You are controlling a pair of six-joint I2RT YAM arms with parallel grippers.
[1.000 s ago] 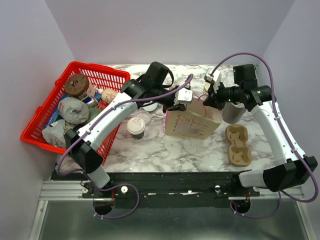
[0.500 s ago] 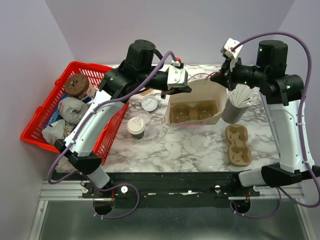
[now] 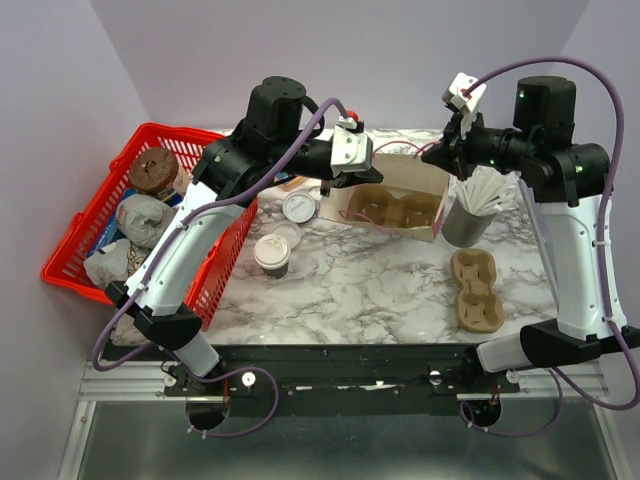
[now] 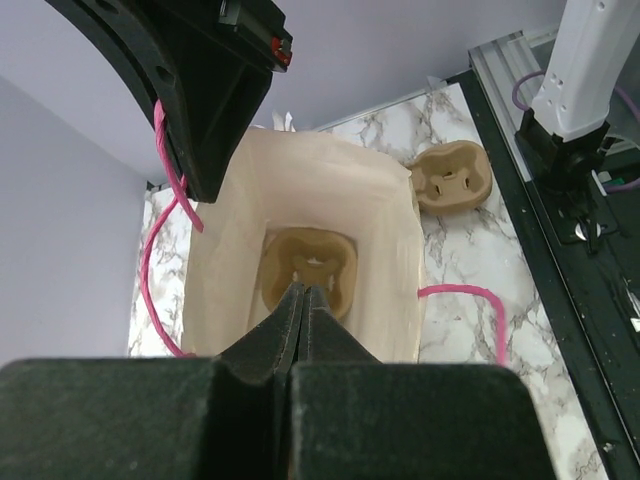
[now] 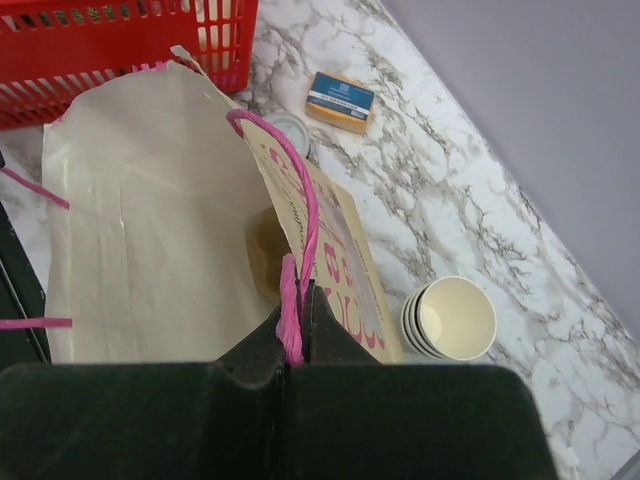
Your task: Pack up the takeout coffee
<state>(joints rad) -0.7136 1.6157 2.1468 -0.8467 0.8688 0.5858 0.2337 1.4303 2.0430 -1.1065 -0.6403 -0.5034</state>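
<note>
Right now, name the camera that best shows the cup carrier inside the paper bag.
Top external: the cup carrier lies in the open paper bag, both wells showing. The left wrist view looks down onto it, but the tips of the left tool cover its near part. The right wrist view catches only a brown sliver.

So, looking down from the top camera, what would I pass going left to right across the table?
red basket → takeout coffee → paper bag → cardboard cup carrier
</note>
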